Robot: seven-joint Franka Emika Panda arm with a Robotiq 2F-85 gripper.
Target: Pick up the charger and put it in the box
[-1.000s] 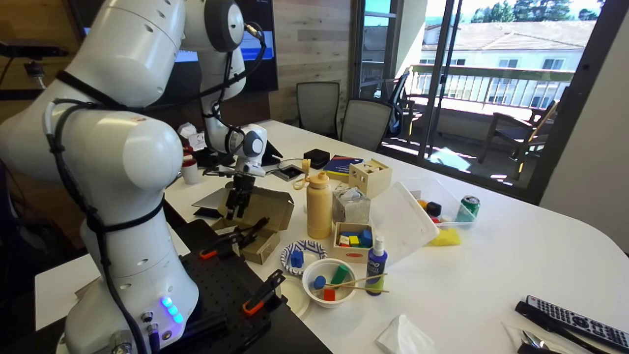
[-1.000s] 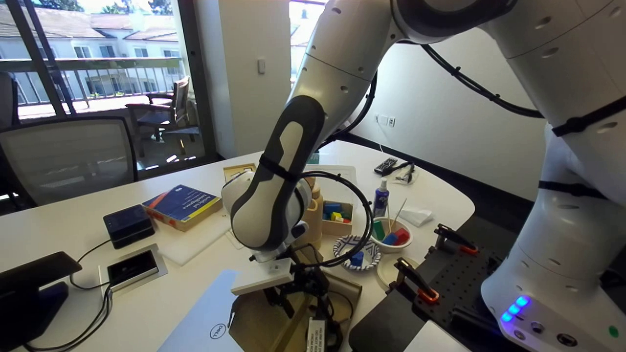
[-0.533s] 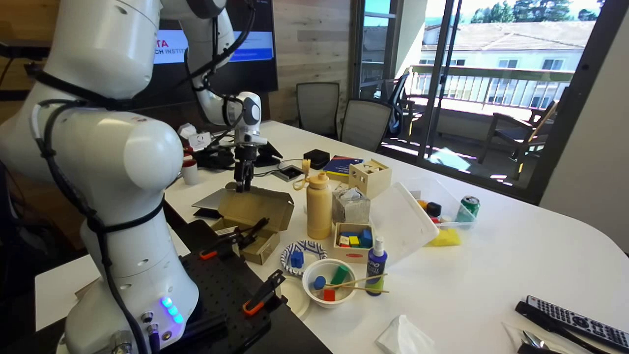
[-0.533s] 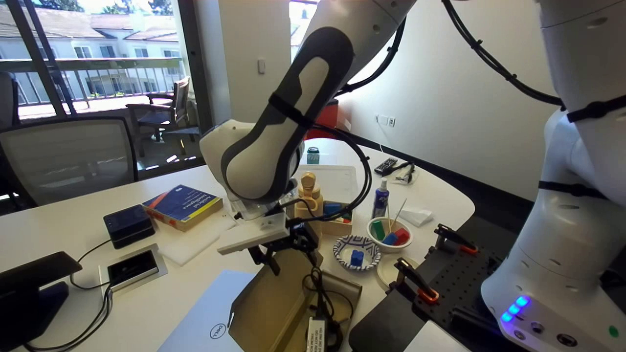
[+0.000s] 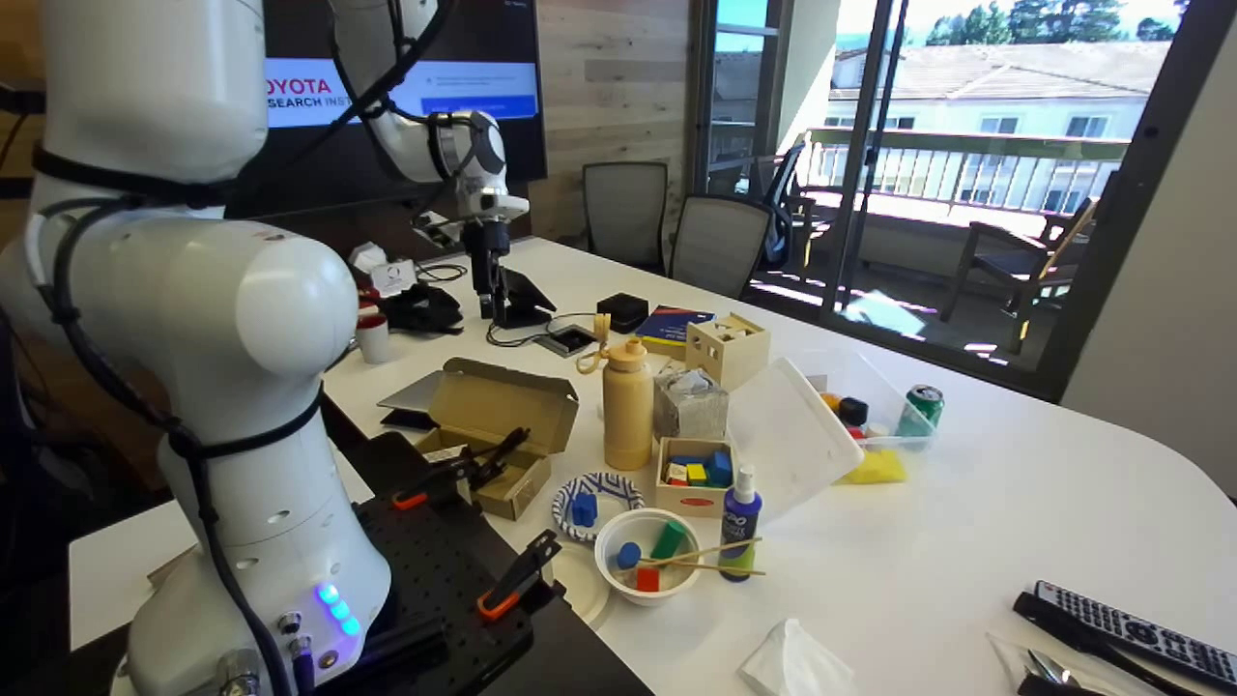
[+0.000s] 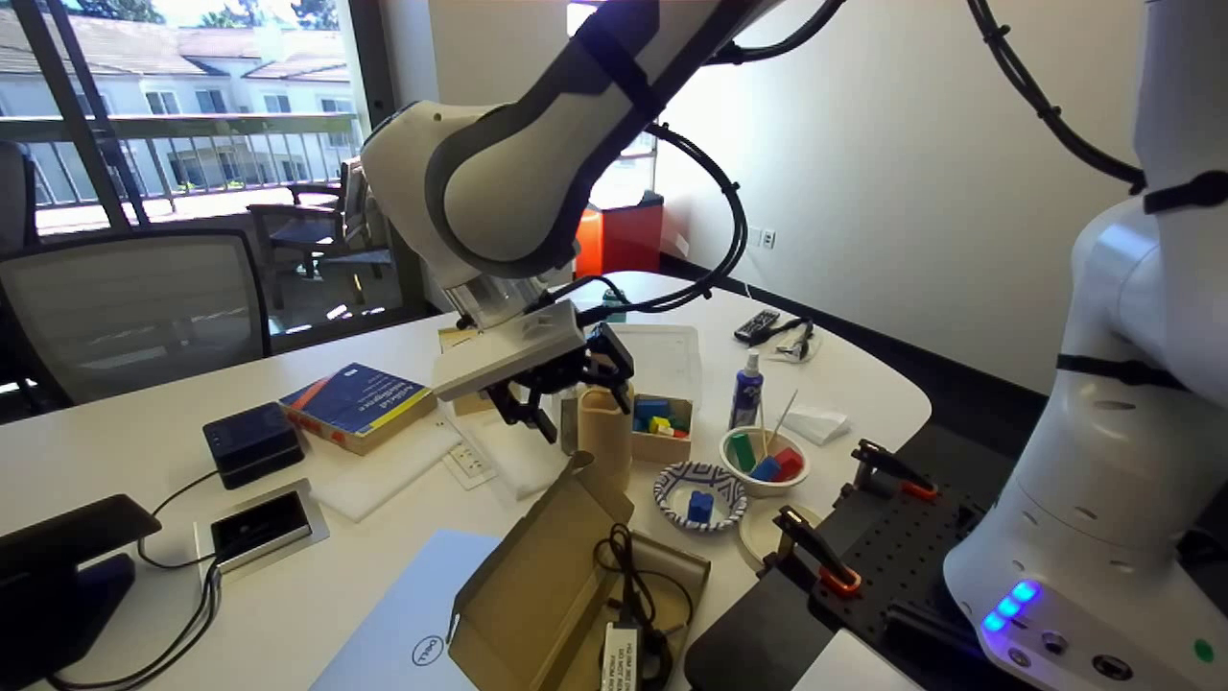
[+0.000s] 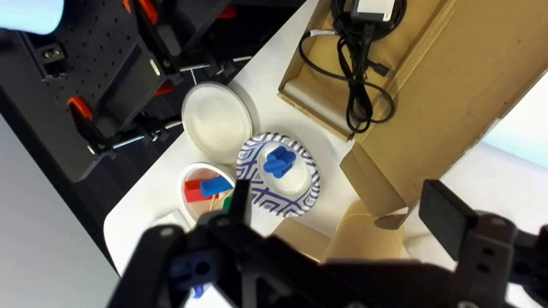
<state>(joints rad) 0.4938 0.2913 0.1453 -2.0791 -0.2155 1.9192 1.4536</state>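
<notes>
The charger is a black block with a white label (image 7: 371, 15) and a looped black cord (image 7: 359, 102). It lies inside the open tan cardboard box (image 7: 449, 72), shown in the wrist view. In an exterior view the charger's label (image 6: 620, 657) and cord show within the box (image 6: 537, 614). The box, lid raised, also shows in an exterior view (image 5: 512, 401). My gripper (image 7: 338, 192) is open and empty, its fingers wide apart. It hangs well above the box lid in both exterior views (image 5: 494, 311) (image 6: 585, 411), touching nothing.
A tan bottle (image 5: 627, 406) stands beside the lid. Near it are a patterned bowl (image 6: 700, 470), a white bowl with blocks (image 5: 647, 522), a block box (image 5: 694, 498) and a spray bottle (image 5: 740, 522). Black clamps (image 6: 815, 547) edge the robot's base plate. A laptop (image 6: 413, 614) lies beside the box.
My gripper has risen from low at the box, near the cord, to high above it. The charger and cord have stayed in the box.
</notes>
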